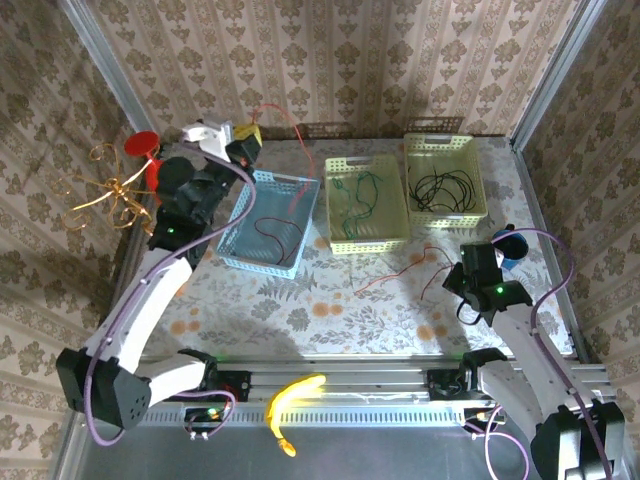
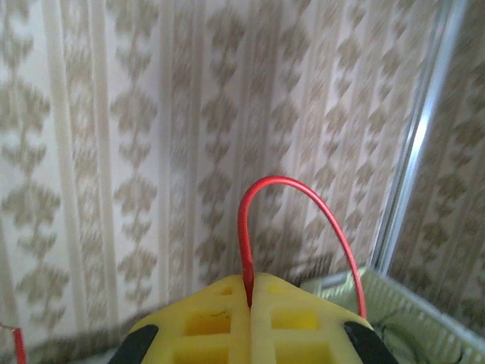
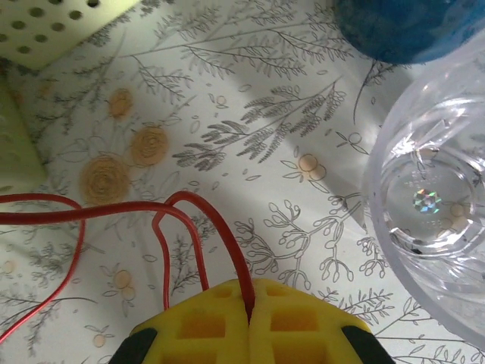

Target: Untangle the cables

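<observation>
My L pincer [image 2: 250,303] is clamped on red cable [image 2: 292,184], held high at 11 o'clock, prob to drop slack into blue basket [image 1: 240,215]. R pincer [image 3: 250,303] pinches red loop [image 3: 114,211] at 4 o'clock. green cables [image 1: 360,200], black cables [image 1: 445,188]: baskets at 12, 2.

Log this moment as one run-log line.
left tool: shut on raised red cable, near back wall | right tool: shut on tabletop red cable | green cables: in middle basket | black cables: in right basket
</observation>
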